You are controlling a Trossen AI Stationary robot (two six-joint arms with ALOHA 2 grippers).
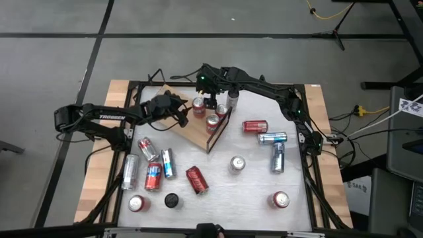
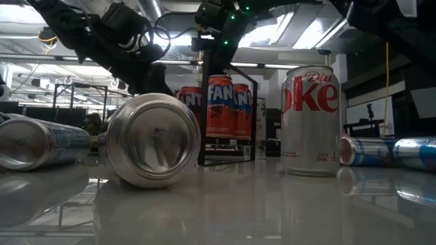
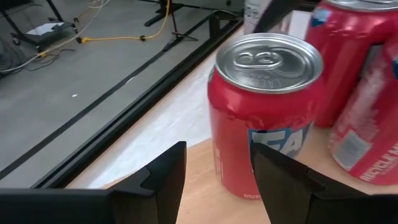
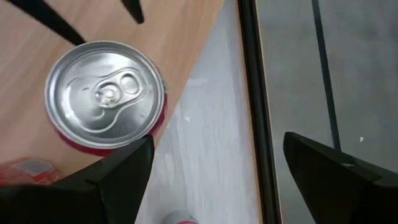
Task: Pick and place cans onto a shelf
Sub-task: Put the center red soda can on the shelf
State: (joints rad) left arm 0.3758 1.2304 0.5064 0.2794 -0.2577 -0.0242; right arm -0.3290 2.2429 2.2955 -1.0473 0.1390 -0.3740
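Note:
The shelf (image 1: 192, 132), a light wooden board with a black frame, lies at the table's far middle with several red cans standing on it. My left gripper (image 1: 183, 114) is open at the shelf's left side. In the left wrist view its fingers stand short of an upright red can (image 3: 267, 112), the right one in front of it, and a gap shows beside one finger. My right gripper (image 1: 211, 100) hangs open above the shelf's far end. In the right wrist view a red can (image 4: 106, 93) stands on the board (image 4: 180, 37) beside one finger, outside the gap.
Loose cans lie at the table's left (image 1: 153, 175) and middle (image 1: 197, 180). Others lie at the right (image 1: 272, 138). A silver can (image 1: 236, 164) and two red ones (image 1: 137, 203) (image 1: 280, 199) stand upright. A black-topped can (image 1: 172, 199) sits near the front.

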